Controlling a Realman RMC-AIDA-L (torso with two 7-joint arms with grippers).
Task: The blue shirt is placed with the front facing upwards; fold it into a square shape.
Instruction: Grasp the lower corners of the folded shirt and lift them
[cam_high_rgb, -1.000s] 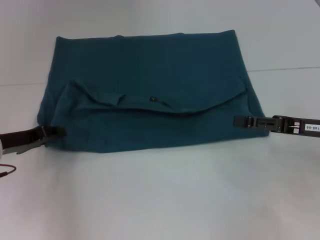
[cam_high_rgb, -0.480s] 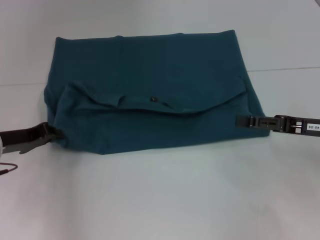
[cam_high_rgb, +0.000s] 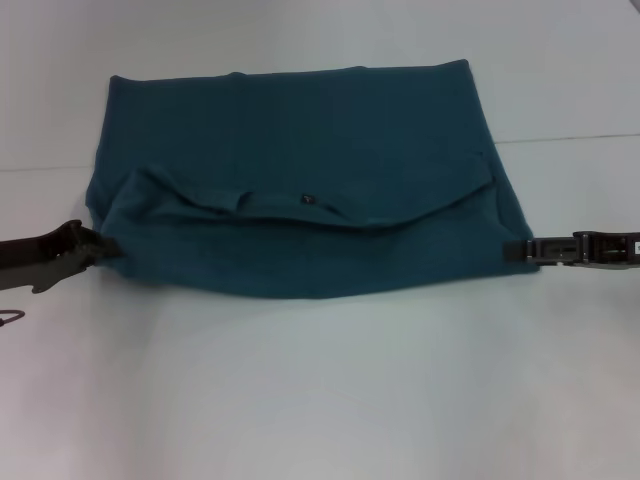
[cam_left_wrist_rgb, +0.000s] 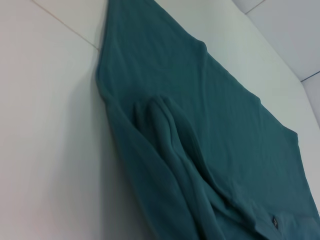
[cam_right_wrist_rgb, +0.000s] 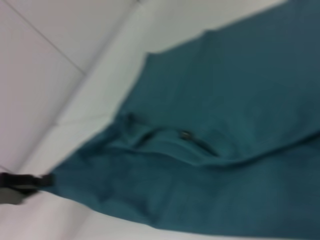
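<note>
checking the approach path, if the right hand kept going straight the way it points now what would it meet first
Most likely the blue shirt: the right hand points inward at its near right edge, its tip already at the cloth. Actual contact is unclear from the head view.

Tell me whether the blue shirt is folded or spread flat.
Folded: the blue shirt lies doubled, a collar edge draped across its front layer.

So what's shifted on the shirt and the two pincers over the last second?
The right pincer slid outward toward the robot's right, off the blue shirt to its right edge. The left pincer rose slightly at the left corner, and the near hem there drew up and back. Whether either pincer grips cloth is unclear. The folded-over collar flap and the far edge stayed put.
</note>
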